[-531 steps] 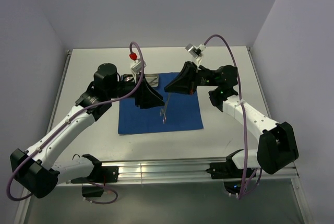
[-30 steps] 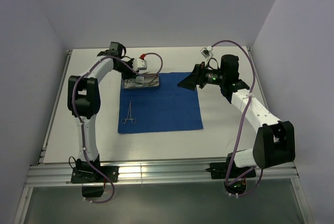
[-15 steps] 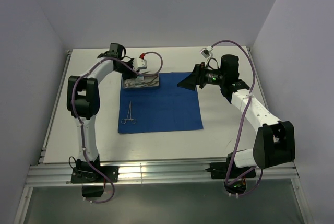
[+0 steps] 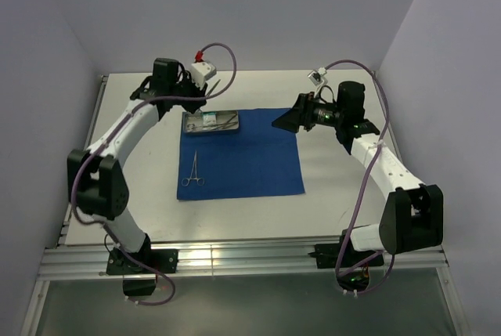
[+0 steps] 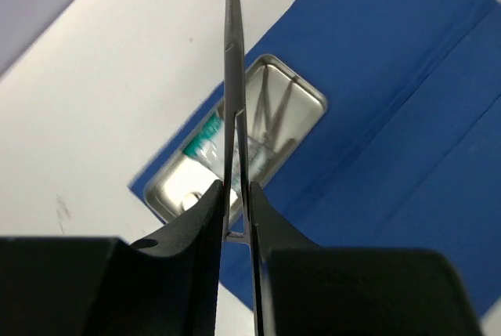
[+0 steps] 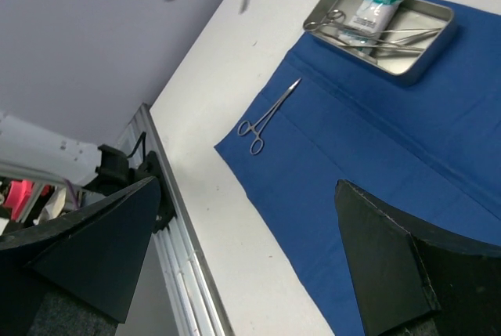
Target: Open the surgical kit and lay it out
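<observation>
Left fingers [image 5: 196, 222] clamped on slim steel instrument [image 5: 232, 77] above tray [image 5: 309, 93], right fingers [image 6: 391, 273] spread wide over blue cloth's [image 6: 438, 117] corner

The cloth [image 4: 250, 156] is bare across its middle and right. A clamp [image 4: 192, 171] lies on its left side. The tray [image 4: 232, 130] fills the far-left corner, with the left fingers [image 5: 192, 226] and their instrument [image 5: 232, 77] hanging close above.

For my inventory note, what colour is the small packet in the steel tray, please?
The packet is white with green, clearest in the right wrist view.
</observation>
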